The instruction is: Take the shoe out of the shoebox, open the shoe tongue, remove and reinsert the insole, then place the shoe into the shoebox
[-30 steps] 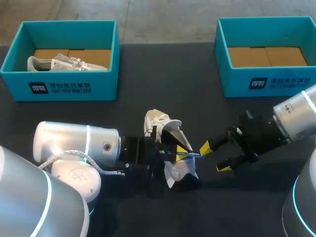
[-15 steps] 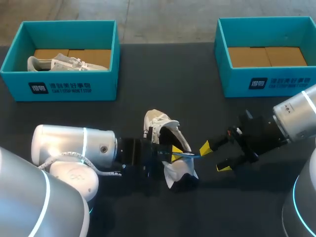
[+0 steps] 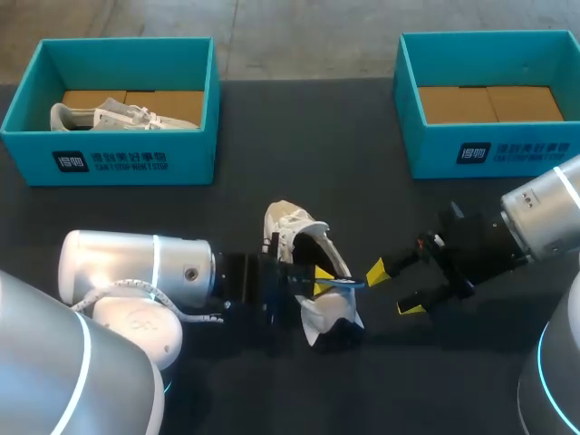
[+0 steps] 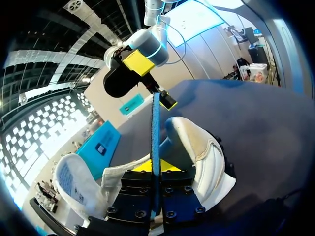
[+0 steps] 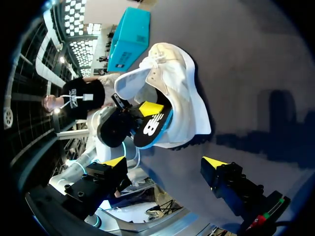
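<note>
Before the left shoebox, left fingers clamp the insole, seemingly inside the shoe; right fingers gape nearby.

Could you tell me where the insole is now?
Head view, front middle: insole pinched in the left gripper, sticking out of the white shoe toward the right gripper.

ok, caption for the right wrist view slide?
Open right gripper faces the white shoe while the left gripper pinches the insole at its opening.
</note>
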`<state>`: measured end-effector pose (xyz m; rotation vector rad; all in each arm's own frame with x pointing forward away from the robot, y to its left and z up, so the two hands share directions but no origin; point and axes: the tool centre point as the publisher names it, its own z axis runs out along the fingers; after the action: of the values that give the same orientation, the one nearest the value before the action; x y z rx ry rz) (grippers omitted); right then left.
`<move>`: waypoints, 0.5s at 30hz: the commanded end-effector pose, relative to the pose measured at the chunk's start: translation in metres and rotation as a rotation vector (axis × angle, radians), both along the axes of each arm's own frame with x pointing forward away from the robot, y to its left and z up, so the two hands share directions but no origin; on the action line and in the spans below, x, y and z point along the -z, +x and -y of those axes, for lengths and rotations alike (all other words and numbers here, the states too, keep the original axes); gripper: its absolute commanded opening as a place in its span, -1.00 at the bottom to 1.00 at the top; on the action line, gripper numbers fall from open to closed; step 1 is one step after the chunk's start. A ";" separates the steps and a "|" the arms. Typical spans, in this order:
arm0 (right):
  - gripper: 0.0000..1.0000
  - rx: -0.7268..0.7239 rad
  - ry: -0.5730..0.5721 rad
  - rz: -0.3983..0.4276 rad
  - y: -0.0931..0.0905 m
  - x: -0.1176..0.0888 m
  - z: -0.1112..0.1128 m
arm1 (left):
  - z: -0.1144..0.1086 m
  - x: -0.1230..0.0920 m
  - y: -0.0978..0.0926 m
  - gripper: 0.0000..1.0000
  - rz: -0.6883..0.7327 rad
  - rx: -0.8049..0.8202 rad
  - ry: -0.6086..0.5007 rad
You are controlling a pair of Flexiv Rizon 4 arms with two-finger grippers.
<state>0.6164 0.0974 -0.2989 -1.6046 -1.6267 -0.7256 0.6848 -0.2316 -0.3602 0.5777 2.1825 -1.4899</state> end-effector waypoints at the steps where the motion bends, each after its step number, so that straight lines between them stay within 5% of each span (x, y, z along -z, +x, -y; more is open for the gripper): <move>1: 1.00 0.002 -0.004 0.001 -0.001 0.000 -0.001 | 0.001 -0.001 -0.001 -0.40 -0.001 0.004 -0.005; 5: 1.00 0.002 -0.004 0.001 -0.001 0.000 -0.001 | 0.002 -0.007 -0.005 -0.23 -0.002 0.008 -0.013; 15: 1.00 0.002 -0.004 0.001 -0.001 0.000 -0.001 | 0.006 -0.020 -0.014 -0.37 0.007 0.037 -0.034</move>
<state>0.6164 0.0974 -0.2989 -1.6046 -1.6268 -0.7256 0.6732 -0.2411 -0.3417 0.6140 2.1510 -1.5367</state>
